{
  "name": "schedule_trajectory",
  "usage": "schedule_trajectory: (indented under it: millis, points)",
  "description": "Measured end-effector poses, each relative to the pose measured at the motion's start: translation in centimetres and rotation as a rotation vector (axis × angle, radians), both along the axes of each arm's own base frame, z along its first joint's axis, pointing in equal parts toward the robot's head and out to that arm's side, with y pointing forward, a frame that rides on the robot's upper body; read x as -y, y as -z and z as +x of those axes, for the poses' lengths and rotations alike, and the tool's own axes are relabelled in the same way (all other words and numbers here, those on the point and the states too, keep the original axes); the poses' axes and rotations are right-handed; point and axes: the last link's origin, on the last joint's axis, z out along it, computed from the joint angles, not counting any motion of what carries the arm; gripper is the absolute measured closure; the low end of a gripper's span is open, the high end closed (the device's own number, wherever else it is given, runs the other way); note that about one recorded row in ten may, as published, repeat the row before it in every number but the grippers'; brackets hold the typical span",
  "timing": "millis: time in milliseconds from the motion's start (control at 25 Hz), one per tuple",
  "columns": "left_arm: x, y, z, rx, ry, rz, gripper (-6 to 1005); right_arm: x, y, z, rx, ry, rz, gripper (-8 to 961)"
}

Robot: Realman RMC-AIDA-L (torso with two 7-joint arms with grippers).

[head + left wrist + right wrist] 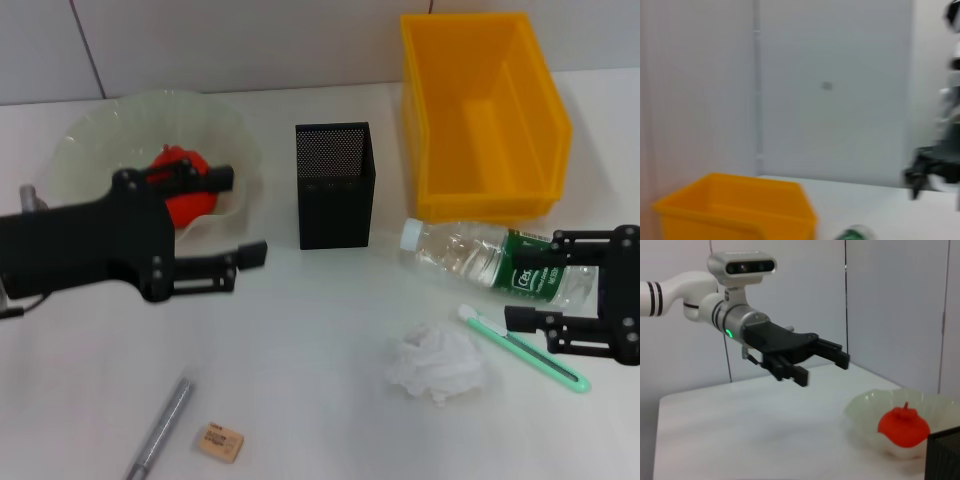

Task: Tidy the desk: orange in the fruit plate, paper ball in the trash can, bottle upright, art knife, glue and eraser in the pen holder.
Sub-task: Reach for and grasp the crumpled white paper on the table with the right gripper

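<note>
**Bottle next, right claw is nearer**

Orange [188, 195] sits in fruit plate [100, 130]; left claw [240, 215] hangs released beside it. Bottle [490, 262] lies flat on the bench [320, 400], cap toward pen holder [335, 185], base well below the spread right claw [530, 285]. Paper ball [438, 365] just beside.

White desk set against a pale panelled wall.
The desk [300, 330] is smooth and matte white, its far edge meeting a light grey wall [230, 40] split by thin dark vertical seams. Soft, even light falls across it, leaving only faint shadows.
</note>
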Motion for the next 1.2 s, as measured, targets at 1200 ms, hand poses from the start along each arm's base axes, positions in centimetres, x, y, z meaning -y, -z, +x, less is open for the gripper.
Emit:
schedule_trajectory:
  millis: [1200]
  points:
    - [2.5, 3.5, -0.8, -0.007, 0.035, -0.205, 153, -5.3, 1.7, -5.6, 0.463, 0.277, -0.201, 351]
